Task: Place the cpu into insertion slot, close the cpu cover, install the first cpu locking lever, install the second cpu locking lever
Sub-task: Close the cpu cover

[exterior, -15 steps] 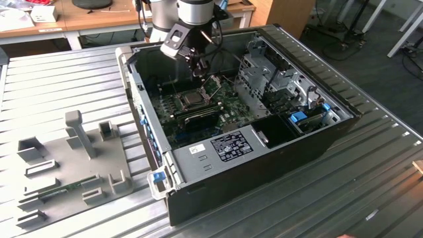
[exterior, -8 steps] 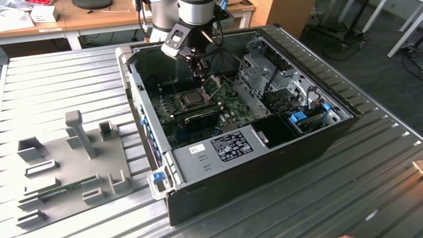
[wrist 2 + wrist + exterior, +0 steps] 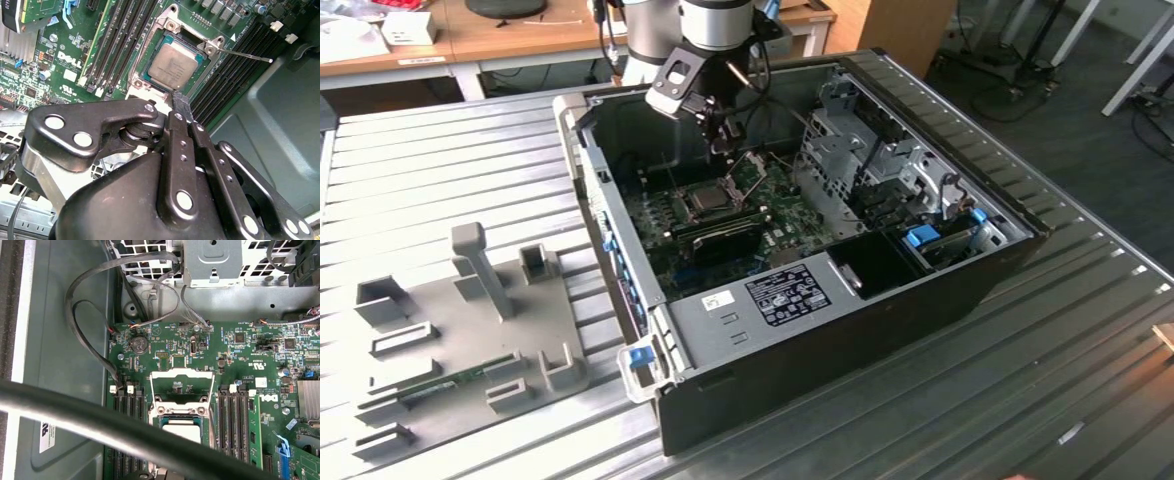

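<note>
Closed tight, my jaws press together at the tips of my gripper (image 3: 178,100), the two black fingers (image 3: 181,150) meeting in a narrow point. In the second wrist view that point lies just beside one edge of the insertion slot (image 3: 141,65); I cannot tell whether it touches the rim. The cpu (image 3: 175,67) lies flat in the slot with its pale silvery face up. A thin metal lever (image 3: 245,54) sticks out from one corner of the rim, over the long dark memory slots (image 3: 235,70). In the first wrist view the cpu cover (image 3: 182,374) stands raised on its hinge, with green circuit board (image 3: 240,355) showing through its square window, and the cpu (image 3: 182,429) sits uncovered beside it. A thick black cable (image 3: 100,425) crosses close to that camera. In the exterior view my gripper (image 3: 720,143) hangs inside the open computer case (image 3: 854,330), at about twelve o'clock from the insertion slot (image 3: 683,210). The cpu cover (image 3: 747,172) tilts up at about one o'clock from the slot. The case lies on a ribbed metal table (image 3: 440,170), with a grey fixture plate (image 3: 467,330) at about eight o'clock from the case.
</note>
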### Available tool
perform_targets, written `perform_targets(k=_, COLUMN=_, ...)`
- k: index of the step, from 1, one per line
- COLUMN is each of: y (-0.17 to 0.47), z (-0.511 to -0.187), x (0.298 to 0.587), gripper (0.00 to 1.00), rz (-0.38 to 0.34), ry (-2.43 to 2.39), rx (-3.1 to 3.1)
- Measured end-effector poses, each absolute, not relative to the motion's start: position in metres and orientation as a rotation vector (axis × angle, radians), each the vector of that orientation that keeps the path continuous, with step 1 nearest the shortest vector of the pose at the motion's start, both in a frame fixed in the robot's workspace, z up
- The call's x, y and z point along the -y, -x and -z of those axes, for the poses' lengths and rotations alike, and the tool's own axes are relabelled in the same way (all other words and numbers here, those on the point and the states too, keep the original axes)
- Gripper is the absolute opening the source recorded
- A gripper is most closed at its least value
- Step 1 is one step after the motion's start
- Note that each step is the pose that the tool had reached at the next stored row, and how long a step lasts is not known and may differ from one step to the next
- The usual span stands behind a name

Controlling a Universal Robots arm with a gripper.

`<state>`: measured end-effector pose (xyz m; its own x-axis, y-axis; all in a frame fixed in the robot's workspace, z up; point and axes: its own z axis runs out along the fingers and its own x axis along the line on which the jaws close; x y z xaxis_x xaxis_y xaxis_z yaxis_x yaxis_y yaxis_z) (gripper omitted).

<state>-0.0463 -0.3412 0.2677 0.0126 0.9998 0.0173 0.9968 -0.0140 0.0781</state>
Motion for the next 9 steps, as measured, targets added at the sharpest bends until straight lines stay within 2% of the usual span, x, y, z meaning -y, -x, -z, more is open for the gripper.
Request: perform_targets(k=9, y=0.0410, z=-0.2677, x=0.3412, gripper=0.10, rz=-0.104, ry=-2.204, rx=-2.175)
